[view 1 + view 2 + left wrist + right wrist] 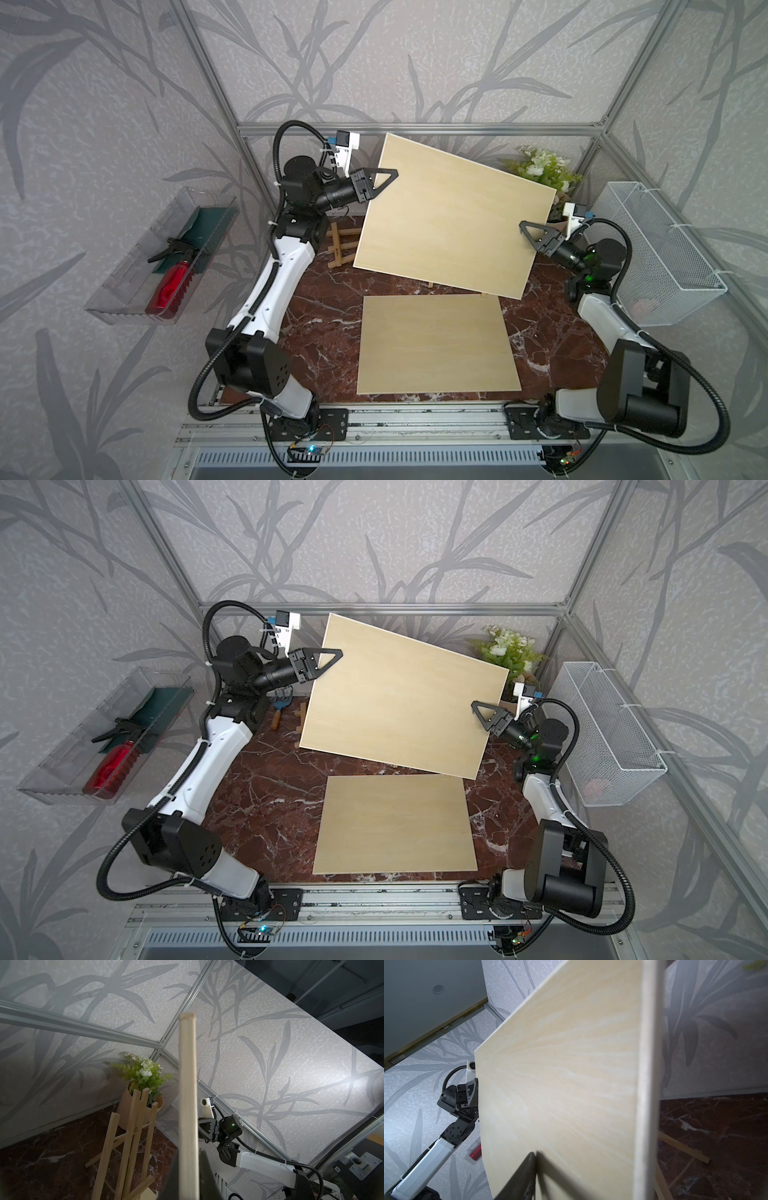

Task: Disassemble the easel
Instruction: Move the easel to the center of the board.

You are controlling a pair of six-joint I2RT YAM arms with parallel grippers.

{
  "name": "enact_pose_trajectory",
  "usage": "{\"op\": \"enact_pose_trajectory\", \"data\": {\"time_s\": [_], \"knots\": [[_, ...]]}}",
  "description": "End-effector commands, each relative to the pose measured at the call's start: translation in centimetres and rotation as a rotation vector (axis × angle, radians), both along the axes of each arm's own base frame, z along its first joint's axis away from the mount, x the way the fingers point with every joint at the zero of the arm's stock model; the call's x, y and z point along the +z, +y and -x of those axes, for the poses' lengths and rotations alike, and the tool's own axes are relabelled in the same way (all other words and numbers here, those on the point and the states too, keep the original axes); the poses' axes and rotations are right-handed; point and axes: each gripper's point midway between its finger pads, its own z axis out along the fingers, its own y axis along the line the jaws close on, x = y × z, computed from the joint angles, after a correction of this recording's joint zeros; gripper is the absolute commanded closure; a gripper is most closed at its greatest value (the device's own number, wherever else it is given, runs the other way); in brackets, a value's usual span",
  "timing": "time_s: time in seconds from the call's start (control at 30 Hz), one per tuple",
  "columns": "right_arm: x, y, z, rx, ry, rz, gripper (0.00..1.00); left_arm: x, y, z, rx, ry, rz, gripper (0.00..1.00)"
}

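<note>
A large pale wooden board [453, 216] hangs tilted in the air above the back of the table. My left gripper [390, 174] is shut on its left edge, and in the left wrist view the fingers [174, 1169] press both sides of the board [188, 1084]. My right gripper [524, 228] straddles the board's right edge with its jaws open. One finger [527, 1169] lies over the board's face [560, 1074]; the other is hidden behind it. The wooden easel [338, 249] stands behind and under the board, mostly hidden in both top views. It shows upright in the left wrist view [133, 1136].
A second board [436, 345] lies flat on the marble table [324, 324] at the front. A clear bin [124, 291] with a red bottle hangs at the left, a white mesh basket [652, 257] at the right. A potted plant [540, 166] fills the back right corner.
</note>
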Motion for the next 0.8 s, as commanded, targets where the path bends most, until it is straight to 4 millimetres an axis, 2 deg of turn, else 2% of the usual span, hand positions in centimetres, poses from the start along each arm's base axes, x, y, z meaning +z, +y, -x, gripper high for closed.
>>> {"op": "enact_pose_trajectory", "data": {"time_s": [0.0, 0.23, 0.43, 0.57, 0.77], "knots": [[2.7, 3.1, 1.9, 0.096, -0.097, -0.004, 0.47, -0.6, -2.2, 3.9, -0.015, -0.068, -0.048, 1.00], [0.3, 5.6, 4.2, 0.186, -0.066, -0.009, 0.44, -6.3, 0.3, 5.6, 0.126, 0.123, -0.047, 1.00], [-2.6, 6.6, 6.0, 0.205, -0.010, -0.029, 0.42, -10.4, 2.6, 7.8, 0.219, 0.262, -0.017, 1.00], [-4.1, 7.6, 7.6, 0.214, 0.017, -0.047, 0.39, -14.3, 3.4, 8.5, 0.256, 0.383, 0.019, 1.00], [-7.0, 8.9, 10.1, 0.202, 0.070, -0.009, 0.37, -19.1, 4.4, 10.9, 0.285, 0.488, 0.038, 1.00]]}}
